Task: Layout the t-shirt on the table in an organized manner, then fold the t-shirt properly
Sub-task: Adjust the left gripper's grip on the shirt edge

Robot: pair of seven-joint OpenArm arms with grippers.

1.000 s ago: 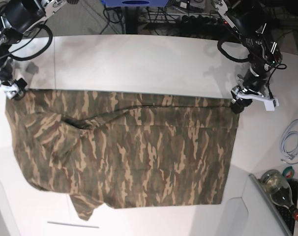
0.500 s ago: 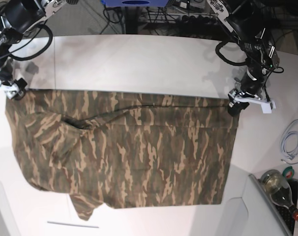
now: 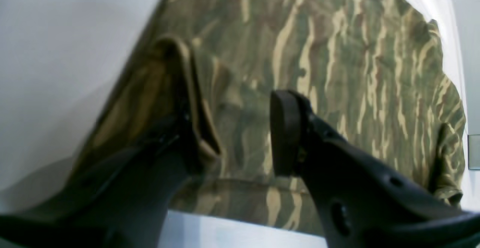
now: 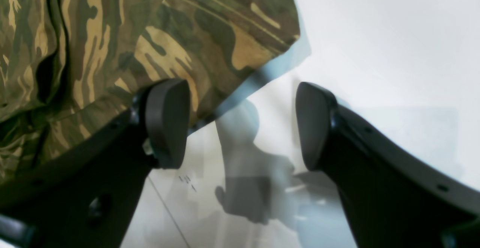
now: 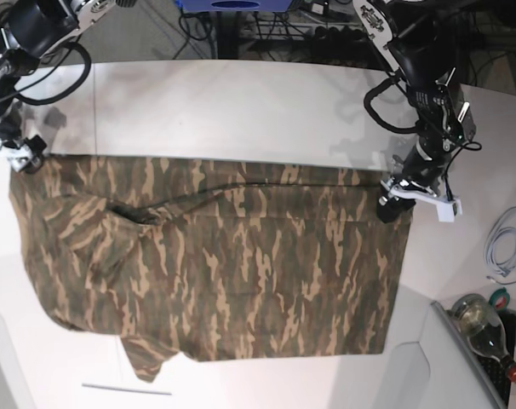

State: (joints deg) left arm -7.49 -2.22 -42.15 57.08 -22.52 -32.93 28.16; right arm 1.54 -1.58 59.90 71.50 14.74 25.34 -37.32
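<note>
The camouflage t-shirt (image 5: 232, 264) lies spread on the white table (image 5: 241, 111), with a crease near its left part and a sleeve sticking out at the bottom left. My left gripper (image 5: 392, 203) hovers over the shirt's top right corner. In the left wrist view its jaws (image 3: 240, 128) stand apart over the t-shirt (image 3: 337, 53), and a raised fold of hem leans against one finger. My right gripper (image 5: 24, 159) is at the top left corner. It is open (image 4: 242, 122): one finger is over the t-shirt (image 4: 112, 34), the other over bare table (image 4: 375, 34).
A dark seam (image 5: 94, 111) crosses the table at the far left. Off the table's right side lie a white cable (image 5: 505, 247) and a glass bottle (image 5: 484, 328) beside a white bin wall (image 5: 445, 358). Cables and equipment sit beyond the far edge.
My left arm has moved down and to the left in the base view, from the shirt's right corner inward over the cloth. The right arm and the shirt's body have stayed put.
</note>
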